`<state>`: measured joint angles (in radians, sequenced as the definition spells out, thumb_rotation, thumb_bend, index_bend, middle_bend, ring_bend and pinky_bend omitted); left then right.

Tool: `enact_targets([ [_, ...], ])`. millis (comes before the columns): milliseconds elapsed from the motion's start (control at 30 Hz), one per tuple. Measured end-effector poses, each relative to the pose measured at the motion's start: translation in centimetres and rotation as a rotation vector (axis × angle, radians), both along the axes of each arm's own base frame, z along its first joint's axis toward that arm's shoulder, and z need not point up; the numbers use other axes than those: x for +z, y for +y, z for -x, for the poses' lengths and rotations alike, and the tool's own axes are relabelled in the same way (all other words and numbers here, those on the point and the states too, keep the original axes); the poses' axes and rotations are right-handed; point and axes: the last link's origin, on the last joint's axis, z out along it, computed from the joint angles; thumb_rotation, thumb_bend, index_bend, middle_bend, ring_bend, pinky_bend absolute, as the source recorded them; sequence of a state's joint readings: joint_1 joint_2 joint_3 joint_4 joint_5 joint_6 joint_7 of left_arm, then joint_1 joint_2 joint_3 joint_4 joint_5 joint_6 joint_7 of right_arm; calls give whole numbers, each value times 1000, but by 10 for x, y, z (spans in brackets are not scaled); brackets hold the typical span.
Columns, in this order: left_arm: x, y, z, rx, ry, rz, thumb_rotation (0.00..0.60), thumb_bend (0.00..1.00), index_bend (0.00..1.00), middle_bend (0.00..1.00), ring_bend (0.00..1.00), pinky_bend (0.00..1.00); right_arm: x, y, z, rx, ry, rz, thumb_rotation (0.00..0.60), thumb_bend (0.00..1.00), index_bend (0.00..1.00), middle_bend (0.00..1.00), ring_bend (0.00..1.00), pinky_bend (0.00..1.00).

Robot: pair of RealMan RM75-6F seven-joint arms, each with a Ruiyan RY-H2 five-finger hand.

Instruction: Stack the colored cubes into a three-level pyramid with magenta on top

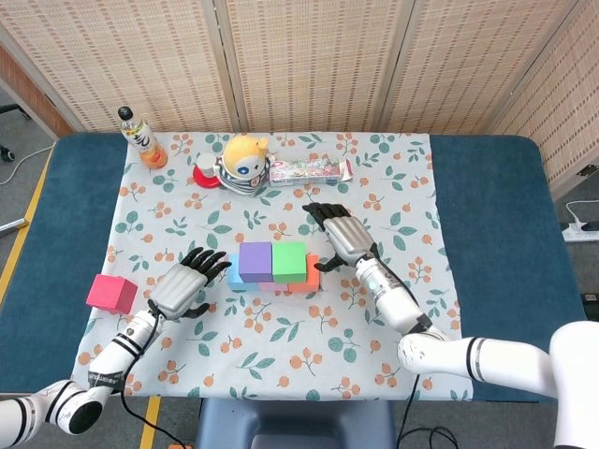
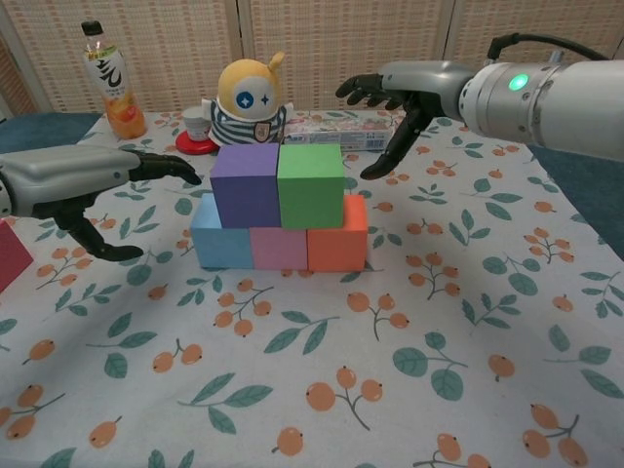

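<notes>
Two-level cube stack, magenta cube apart

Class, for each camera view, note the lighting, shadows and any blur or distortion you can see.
Head view: even, diffuse light, sharp throughout, only faint shadows beside the cubes. Chest view: soft shadow under the right hand, the near tablecloth looks stretched by the wide lens, no glare.

I've got two levels standing on the floral cloth: blue cube, pink cube and orange cube in a row, purple cube and green cube side by side on top. My left hand hovers off to the left, fingers apart, clear of the blocks. My right hand hangs spread behind the green cube's right, touching nothing. A sliver of magenta cube peeks in at the left edge. Behind: bottle, plush toy.
</notes>
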<state>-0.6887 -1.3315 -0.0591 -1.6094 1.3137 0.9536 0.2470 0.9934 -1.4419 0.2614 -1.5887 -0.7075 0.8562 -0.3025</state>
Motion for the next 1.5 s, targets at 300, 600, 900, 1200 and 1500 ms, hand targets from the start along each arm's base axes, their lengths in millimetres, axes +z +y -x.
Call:
enact_targets([
  [300,24,-13,11,23,-66,-69,600,323,103,13,0,15,35,32,-6,81,-4,-17,600,39,0,0,0,0],
  [600,36,-24,19,42,-106,-97,600,323,103,13,0,15,0,36,-25,140,-34,-44,600,0,0,0,0,0],
  [900,42,-26,30,69,-117,-111,600,324,103,10,0,14,-38,28,-36,173,9,-30,600,0,0,0,0,0],
  [1200,45,-25,31,66,-126,-113,600,323,102,8,0,14,-52,23,-44,198,13,-4,600,0,0,0,0,0],
  [1500,47,-23,31,62,-135,-108,600,322,102,8,0,14,-63,18,-53,237,5,33,600,0,0,0,0,0],
])
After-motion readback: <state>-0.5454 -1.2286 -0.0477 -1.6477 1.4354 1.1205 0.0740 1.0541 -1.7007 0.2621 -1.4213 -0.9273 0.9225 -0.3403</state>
